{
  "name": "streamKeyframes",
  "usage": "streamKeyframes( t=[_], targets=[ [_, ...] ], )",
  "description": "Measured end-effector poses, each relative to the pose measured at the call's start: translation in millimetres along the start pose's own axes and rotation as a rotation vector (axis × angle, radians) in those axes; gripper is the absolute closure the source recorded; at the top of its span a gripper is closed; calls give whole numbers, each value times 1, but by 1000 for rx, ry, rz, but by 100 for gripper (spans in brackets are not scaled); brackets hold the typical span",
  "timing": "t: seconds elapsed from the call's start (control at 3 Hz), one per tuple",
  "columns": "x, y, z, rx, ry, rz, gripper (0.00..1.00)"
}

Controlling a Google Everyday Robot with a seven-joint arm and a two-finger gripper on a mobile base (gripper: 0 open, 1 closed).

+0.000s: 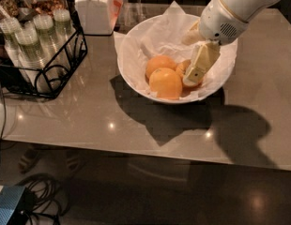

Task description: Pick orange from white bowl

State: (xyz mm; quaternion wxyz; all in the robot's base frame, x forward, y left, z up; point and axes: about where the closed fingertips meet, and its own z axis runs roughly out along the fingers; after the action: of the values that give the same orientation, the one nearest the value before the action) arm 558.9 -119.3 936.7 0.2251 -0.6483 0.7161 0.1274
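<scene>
Orange (181,69) behind tool (192,77), in white bowl (129,81)

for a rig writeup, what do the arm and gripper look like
The arm is a smooth, rounded white shell with a thin tan band and a small dotted vent. The gripper, down in the white bowl, is flat, tapered and cream-coloured. No cables show on the arm.

We find no text, brand, number or sign that we can read. The gripper (196,73) hangs inside the white bowl (129,78), against the orange (182,69). The jar (94,12) far to its left bears a reddish label (116,6) that shows us no legible letters.
</scene>
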Motion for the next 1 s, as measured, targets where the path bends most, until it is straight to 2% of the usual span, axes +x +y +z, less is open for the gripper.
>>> streamKeyframes(
  t=[0.33,1.0],
  targets=[
    [2,-8,9,-20,1,-7,0],
    [12,-25,54,-130,-4,-4,0]
  ],
)
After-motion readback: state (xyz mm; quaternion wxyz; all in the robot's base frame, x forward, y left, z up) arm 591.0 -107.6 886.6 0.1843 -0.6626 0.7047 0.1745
